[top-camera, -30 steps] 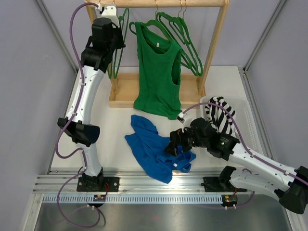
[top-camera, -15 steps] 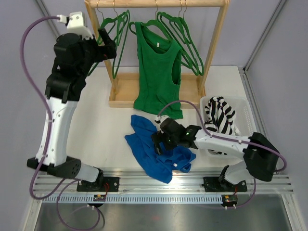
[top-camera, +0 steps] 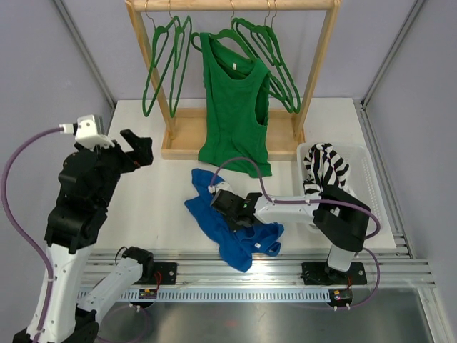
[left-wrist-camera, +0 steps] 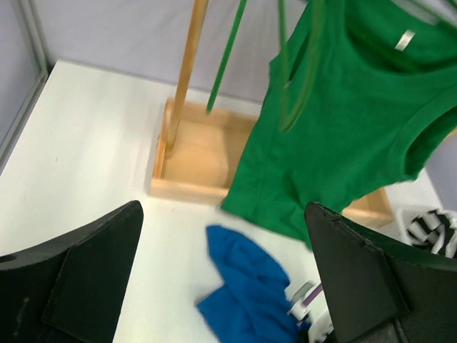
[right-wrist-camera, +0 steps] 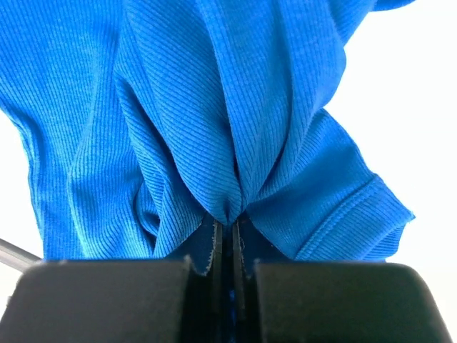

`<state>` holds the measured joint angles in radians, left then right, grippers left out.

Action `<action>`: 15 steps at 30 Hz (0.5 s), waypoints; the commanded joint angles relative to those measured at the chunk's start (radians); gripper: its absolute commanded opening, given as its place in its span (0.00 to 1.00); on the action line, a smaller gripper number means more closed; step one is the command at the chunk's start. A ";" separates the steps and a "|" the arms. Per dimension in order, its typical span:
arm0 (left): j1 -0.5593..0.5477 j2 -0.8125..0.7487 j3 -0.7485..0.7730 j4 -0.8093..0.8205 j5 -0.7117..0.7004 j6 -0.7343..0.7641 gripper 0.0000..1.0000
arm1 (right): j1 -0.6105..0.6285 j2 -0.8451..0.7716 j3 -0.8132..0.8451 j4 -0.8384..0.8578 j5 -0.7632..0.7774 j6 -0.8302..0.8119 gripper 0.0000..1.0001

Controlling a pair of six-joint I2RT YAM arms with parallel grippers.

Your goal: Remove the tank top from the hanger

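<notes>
Blue tank top point(right-wrist-camera: 214, 107) between right fingers point(right-wrist-camera: 107, 300)

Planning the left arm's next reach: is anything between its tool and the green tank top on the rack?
Yes. The rack's left wooden post and empty green hangers stand between the open left tool and the green tank top.

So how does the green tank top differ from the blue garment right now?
The green tank top hangs full length on a hanger at the rack; the blue garment lies crumpled on the table. The right gripper pinches a fold of the blue garment; nothing grips the green tank top. Both are plain, single-coloured cloth.
</notes>
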<state>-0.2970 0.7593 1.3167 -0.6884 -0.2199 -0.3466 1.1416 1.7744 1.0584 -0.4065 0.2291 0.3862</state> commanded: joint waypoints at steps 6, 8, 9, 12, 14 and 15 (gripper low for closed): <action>0.002 -0.247 -0.309 0.039 -0.111 0.060 0.99 | 0.004 -0.332 0.011 -0.152 0.203 0.020 0.00; 0.002 -0.276 -0.367 0.041 -0.151 0.060 0.99 | 0.001 -0.394 0.064 -0.245 0.278 0.029 0.00; 0.002 -0.287 -0.382 0.044 -0.166 0.060 0.99 | -0.002 -0.439 0.087 -0.279 0.300 0.031 0.00; 0.001 -0.322 -0.418 0.053 -0.194 0.061 0.99 | -0.011 -0.501 0.199 -0.447 0.403 0.049 0.00; 0.002 -0.328 -0.419 0.059 -0.197 0.060 0.99 | -0.016 -0.526 0.285 -0.567 0.492 0.069 0.00; 0.002 -0.327 -0.421 0.064 -0.190 0.061 0.99 | -0.020 -0.539 0.311 -0.601 0.522 0.075 0.00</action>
<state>-0.2970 0.4446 0.8959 -0.7006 -0.3679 -0.3027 1.1351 1.2827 1.2755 -0.8070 0.5529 0.4194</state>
